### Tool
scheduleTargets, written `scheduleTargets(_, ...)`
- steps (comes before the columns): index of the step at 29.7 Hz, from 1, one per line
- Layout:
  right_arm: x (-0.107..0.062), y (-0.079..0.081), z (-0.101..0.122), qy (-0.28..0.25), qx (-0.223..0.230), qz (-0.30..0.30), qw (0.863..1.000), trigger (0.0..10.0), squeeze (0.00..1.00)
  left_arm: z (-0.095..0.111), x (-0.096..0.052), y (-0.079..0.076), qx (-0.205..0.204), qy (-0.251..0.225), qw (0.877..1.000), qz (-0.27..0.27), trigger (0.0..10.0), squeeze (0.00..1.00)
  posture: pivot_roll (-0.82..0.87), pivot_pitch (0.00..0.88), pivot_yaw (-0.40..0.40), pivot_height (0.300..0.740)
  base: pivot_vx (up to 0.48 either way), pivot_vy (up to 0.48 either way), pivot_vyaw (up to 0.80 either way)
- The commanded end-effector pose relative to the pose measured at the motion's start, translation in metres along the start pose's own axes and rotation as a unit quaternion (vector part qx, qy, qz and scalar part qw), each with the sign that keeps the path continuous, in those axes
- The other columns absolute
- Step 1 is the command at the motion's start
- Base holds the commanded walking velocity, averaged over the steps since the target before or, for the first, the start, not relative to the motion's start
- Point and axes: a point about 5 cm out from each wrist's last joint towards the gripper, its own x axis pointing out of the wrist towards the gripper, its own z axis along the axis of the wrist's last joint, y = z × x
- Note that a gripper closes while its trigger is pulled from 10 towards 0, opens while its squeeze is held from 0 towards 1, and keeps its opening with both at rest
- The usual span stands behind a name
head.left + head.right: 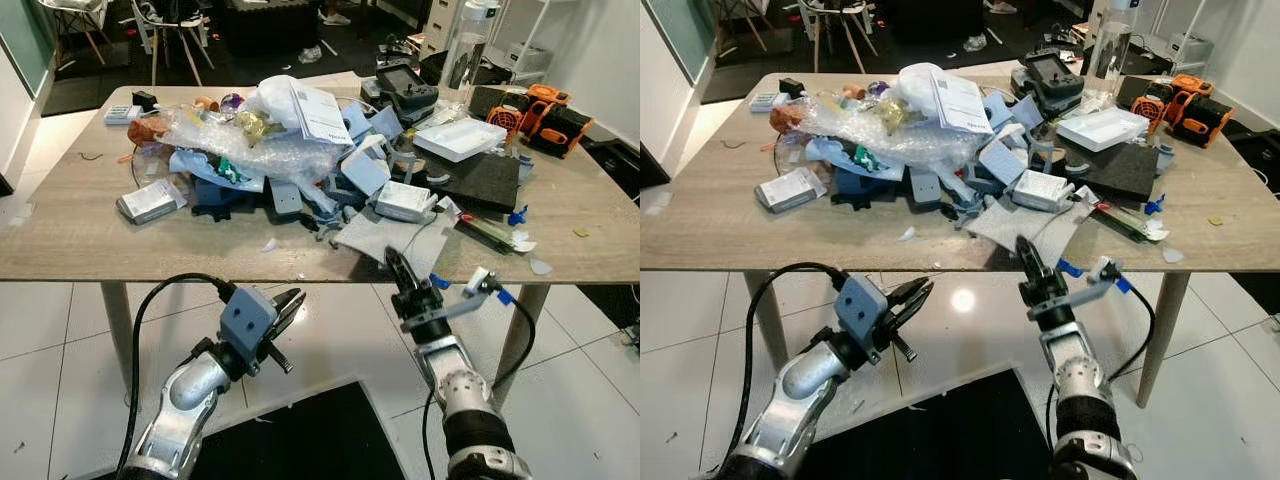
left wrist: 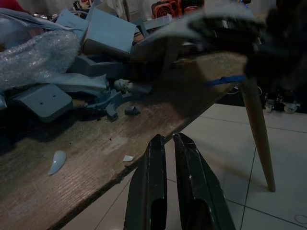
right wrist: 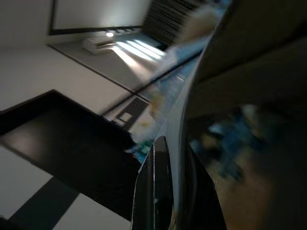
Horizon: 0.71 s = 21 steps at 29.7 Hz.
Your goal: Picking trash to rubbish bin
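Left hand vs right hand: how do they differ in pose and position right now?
The left hand hangs below the table edge, holding nothing; the right hand is raised to the edge, at the grey sheet overhanging it. The left hand points forward and right, nearly level; the right hand points up, tilted. The left fingers are nearly together; the right's pinch the sheet. Both have black fingers on silver arms.
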Motion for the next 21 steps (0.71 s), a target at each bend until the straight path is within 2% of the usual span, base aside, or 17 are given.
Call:
scheduleTargets(1,0.004,0.005,0.001,-0.007,0.008,0.011,1.000,0.0,0.00,-0.004,-0.001,-0.003,-0.001,0.007,1.000,-0.005,10.0,0.00,0.01,0.101,0.015,0.740,0.000,0.000,0.00)
scheduleTargets(2,0.010,0.011,0.005,-0.013,0.008,0.024,1.000,0.0,0.00,-0.004,-0.001,-0.002,0.000,0.006,1.000,-0.004,10.0,0.00,0.01,0.100,0.013,0.740,0.000,0.000,0.00)
scheduleTargets(5,0.014,0.015,0.008,-0.017,0.008,0.032,0.999,0.0,0.00,-0.004,-0.001,-0.002,0.000,0.006,1.000,-0.003,10.0,0.00,0.01,0.100,0.013,0.740,0.000,0.000,0.00)
scheduleTargets(6,0.026,0.029,0.016,-0.026,0.003,0.062,0.998,0.0,0.00,-0.004,-0.001,-0.001,0.002,0.006,1.000,-0.002,10.0,0.00,0.01,0.098,0.012,0.740,0.000,0.000,0.00)
scheduleTargets(9,0.032,0.036,0.020,-0.031,0.000,0.076,0.997,0.0,0.00,-0.004,-0.001,-0.001,0.003,0.006,1.000,-0.002,10.0,0.00,0.01,0.099,0.011,0.740,0.000,0.000,0.00)
scheduleTargets(11,0.041,0.051,0.026,-0.038,-0.003,0.104,0.994,0.0,0.00,-0.003,-0.001,0.000,0.004,0.005,1.000,0.000,10.0,0.00,0.01,0.098,0.008,0.740,0.000,0.000,0.00)
scheduleTargets(12,0.041,0.051,0.026,-0.038,-0.003,0.104,0.994,0.0,0.00,-0.003,-0.001,0.000,0.004,0.005,1.000,0.000,10.0,0.00,0.01,0.098,0.008,0.740,0.000,0.000,0.00)
scheduleTargets(16,0.054,0.074,0.035,-0.057,-0.002,0.147,0.988,0.0,0.00,-0.003,-0.001,0.003,0.006,0.003,1.000,0.006,10.0,0.00,0.02,0.098,0.007,0.740,0.000,0.000,0.00)
scheduleTargets(21,0.061,0.087,0.044,-0.071,-0.001,0.170,0.983,0.0,0.00,-0.003,-0.002,0.003,0.007,0.003,1.000,0.008,10.0,0.00,0.01,0.096,0.006,0.740,0.000,0.000,0.00)
